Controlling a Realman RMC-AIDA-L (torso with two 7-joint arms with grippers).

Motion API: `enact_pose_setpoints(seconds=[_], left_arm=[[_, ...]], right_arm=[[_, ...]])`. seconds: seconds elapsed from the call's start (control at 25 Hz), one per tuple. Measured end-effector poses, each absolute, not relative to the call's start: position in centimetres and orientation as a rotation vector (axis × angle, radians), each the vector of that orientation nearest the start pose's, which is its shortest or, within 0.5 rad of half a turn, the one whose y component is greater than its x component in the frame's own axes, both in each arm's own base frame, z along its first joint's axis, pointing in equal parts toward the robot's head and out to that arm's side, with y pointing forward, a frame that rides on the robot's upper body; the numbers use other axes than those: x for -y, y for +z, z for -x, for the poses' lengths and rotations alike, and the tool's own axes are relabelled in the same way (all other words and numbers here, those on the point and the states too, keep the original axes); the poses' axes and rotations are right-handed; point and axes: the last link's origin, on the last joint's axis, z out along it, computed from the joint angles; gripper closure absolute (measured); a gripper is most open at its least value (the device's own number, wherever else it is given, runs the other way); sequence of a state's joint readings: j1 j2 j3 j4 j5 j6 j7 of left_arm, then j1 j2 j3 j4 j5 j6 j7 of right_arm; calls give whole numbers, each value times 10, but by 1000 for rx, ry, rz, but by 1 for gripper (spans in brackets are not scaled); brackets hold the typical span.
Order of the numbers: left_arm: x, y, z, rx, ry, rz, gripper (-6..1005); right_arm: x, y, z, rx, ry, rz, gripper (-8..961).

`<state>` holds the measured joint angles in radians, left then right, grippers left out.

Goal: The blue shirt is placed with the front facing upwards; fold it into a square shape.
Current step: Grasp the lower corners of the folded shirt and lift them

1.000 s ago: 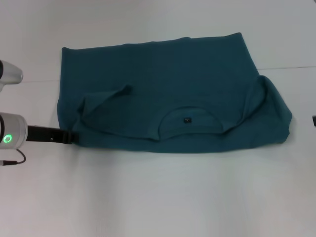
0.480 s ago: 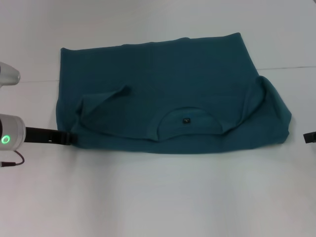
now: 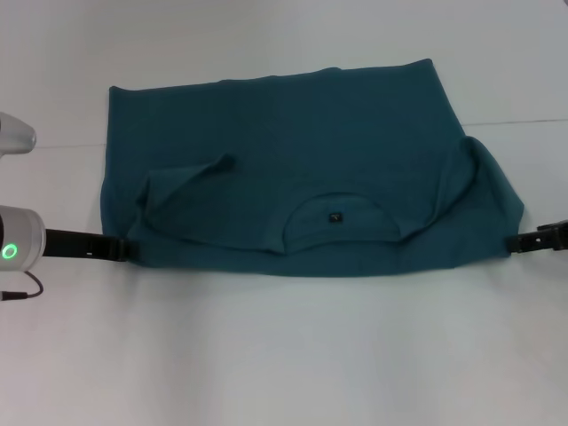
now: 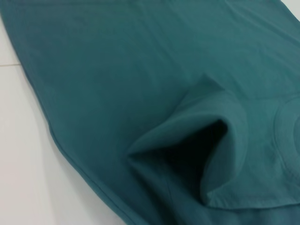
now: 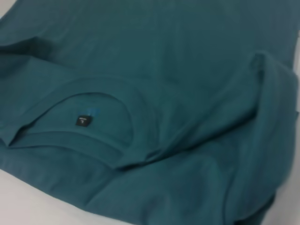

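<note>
The blue shirt (image 3: pixel 302 169) lies spread across the white table (image 3: pixel 284 355), already doubled over once: the collar (image 3: pixel 342 217) with its small dark tag (image 3: pixel 335 216) sits near the edge closest to you, and both sleeves are turned inward onto the body, the left one standing up in a loose open loop (image 4: pixel 206 154). No lettering shows except small white print on the tag.

What you should notice is the right side. A second ago the right gripper (image 3: pixel 513 242) was out of view; half a second ago only its tip showed at the frame edge; now it reaches in low over the table and touches, or nearly touches, the shirt's near right corner. You cannot tell from these views whether its fingers are spread or pressed together. The left gripper (image 3: pixel 127 249) has barely moved over the same span and sits against the near left corner, its fingers likewise impossible to read here. The cloth itself has not shifted.

So you now have both arms lined up at the two near corners, which looks like the setup for the next fold, probably lifting that edge toward the far side. Before you pull, check that each gripper really has fabric, and mind the raised left sleeve, which could bunch under the fold.
</note>
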<state>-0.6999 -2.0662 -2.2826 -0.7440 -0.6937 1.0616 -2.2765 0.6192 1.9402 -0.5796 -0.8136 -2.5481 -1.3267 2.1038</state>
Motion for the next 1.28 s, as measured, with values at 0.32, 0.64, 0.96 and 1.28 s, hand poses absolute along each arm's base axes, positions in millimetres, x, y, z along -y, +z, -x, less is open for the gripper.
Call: enact_pose_setpoints(seconds=[0.32,0.64,0.96,1.28], left_arm=[[-413,4,270,1277,-89,2258,982],[-413,5,270,1279,-91,2259,981],[-412,5,270,1283,-93,2259,981],[-412,6,272,1287,-96,2254,982]], right_arm=[[-389,77,-327,-1247,32,2242,209],[-392,64,-328,-1199,11,2255,233],[-396,59,-327,-1186,-16,2261,289],[-392,53,-324,-1163,-68,2317,401]])
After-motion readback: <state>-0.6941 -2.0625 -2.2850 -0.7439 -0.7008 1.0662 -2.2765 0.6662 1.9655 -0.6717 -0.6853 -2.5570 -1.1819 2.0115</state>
